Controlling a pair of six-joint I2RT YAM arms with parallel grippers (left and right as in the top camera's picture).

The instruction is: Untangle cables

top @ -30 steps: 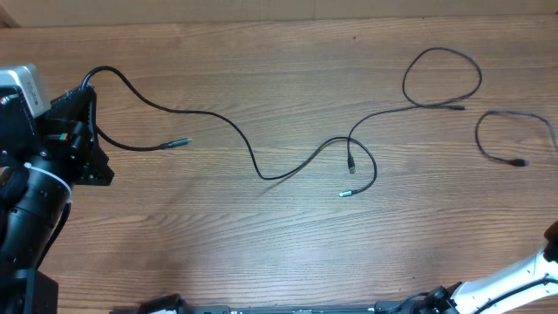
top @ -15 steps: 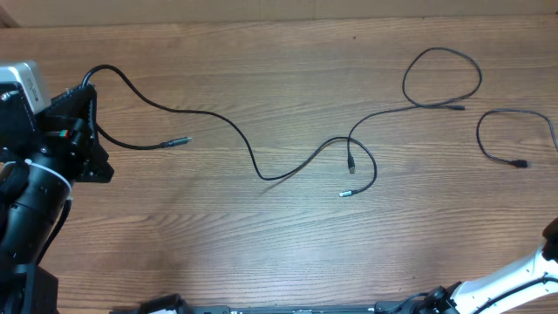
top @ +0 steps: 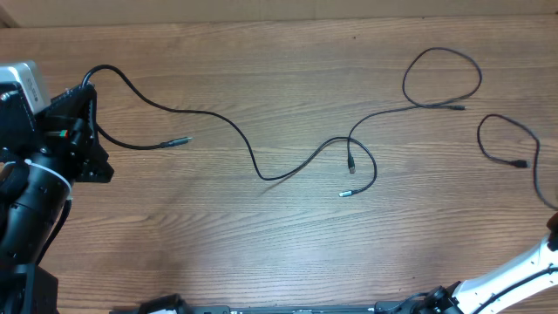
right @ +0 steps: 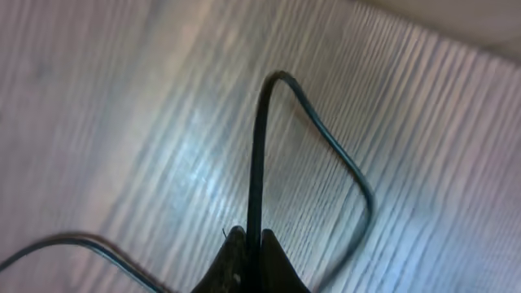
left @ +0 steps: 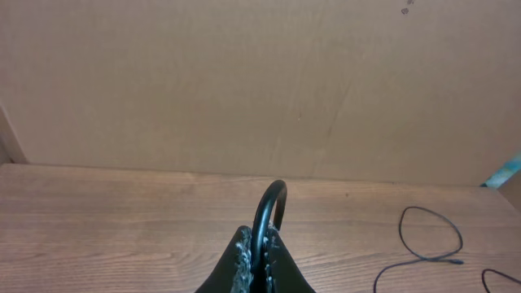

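You have both grippers pinched shut on thin black cables (top: 266, 178) over the brown wooden table (top: 261, 253).
Your left gripper (left: 259, 244) clamps the long strand (top: 209, 114), which reaches mid-table. Your right gripper (right: 251, 242) clamps the short strand (top: 479, 133) near the right edge. The looped strand (top: 404, 85) crosses the long one at centre.

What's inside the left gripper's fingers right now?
A black cable, pinched in the shut left gripper and arching up out of it. The stretch inside the grip is covered, so how deep it sits cannot be seen.
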